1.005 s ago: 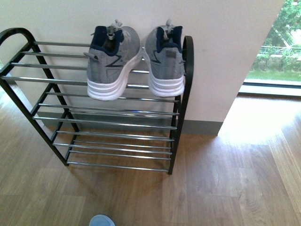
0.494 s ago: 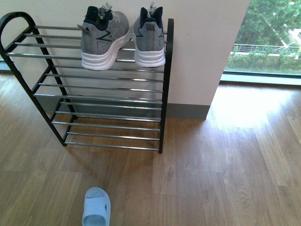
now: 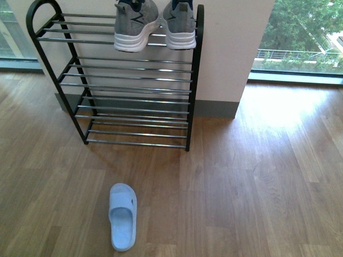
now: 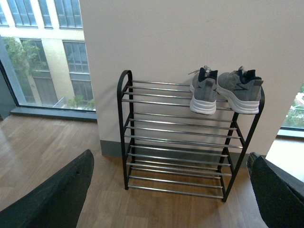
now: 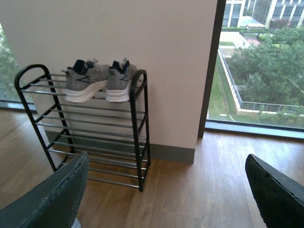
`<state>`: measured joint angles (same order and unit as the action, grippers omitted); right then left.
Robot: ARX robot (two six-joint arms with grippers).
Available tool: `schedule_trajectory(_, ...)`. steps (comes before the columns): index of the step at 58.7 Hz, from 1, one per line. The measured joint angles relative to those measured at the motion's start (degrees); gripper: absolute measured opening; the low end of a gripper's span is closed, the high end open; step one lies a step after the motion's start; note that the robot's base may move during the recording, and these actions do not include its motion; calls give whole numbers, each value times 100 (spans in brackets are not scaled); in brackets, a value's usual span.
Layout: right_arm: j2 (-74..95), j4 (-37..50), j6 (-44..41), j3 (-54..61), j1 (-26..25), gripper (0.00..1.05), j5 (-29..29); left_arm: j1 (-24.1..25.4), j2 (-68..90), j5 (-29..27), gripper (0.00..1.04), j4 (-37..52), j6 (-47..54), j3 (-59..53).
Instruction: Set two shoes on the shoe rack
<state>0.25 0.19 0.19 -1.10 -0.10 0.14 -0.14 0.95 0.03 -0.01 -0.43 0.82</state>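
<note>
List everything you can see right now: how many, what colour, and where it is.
sneakers: two, grey knit with white soles, side by side on the rack's top tier, at its right end
shoe rack: one, black side frames and chrome bars, against the wall
slipper: one, pale blue, on the floor in front of the rack
floor: brown wood planks
wall: off-white, behind the rack
windows: either side of the wall, trees and buildings outside
left gripper: dark fingers, open, holding nothing
right gripper: dark fingers, open, holding nothing
</note>
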Motion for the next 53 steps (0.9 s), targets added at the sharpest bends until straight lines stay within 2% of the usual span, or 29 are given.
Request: schedule_trajectory(53,0,-13,0,2,2,95,-15,0,0,-4,95,0,0,0)
